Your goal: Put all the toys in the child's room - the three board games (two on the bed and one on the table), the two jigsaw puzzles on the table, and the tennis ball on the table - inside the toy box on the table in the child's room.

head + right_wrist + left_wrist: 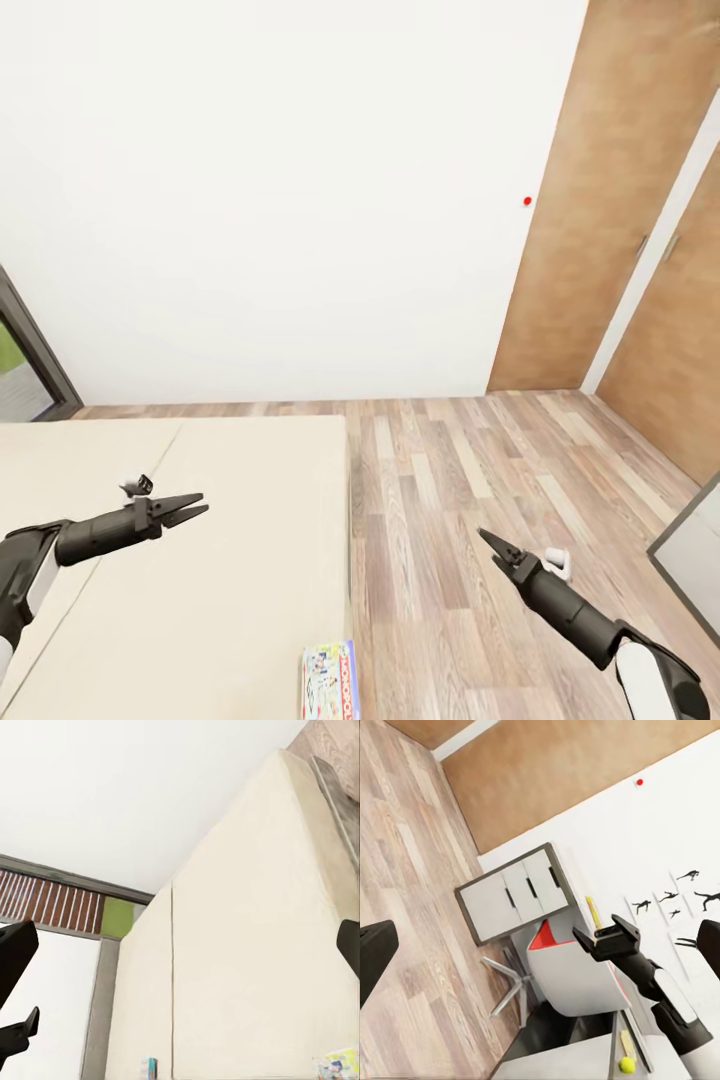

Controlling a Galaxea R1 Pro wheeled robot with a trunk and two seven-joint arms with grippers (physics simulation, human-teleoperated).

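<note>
A white board game (330,682) with a red logo lies flat on the beige bed (200,600), near its right edge. The right wrist view also catches this box (337,1066) and a small blue board game (148,1067) further along the mattress. My left gripper (203,505) hovers open over the bed with nothing in it. My right gripper (488,538) hangs open and empty over the wood floor, right of the bed. In the left wrist view a tennis ball (626,1064) rests on the pale grey table (577,1061). What looks like a jigsaw puzzle lies by the ball.
A white wall stands ahead, with wooden wardrobe doors (610,200) to the right. A dark-framed window (25,360) is at the left. A red and white swivel chair (570,975) and a grey cabinet (514,896) stand by the table. Plank floor (470,520) lies between bed and wardrobe.
</note>
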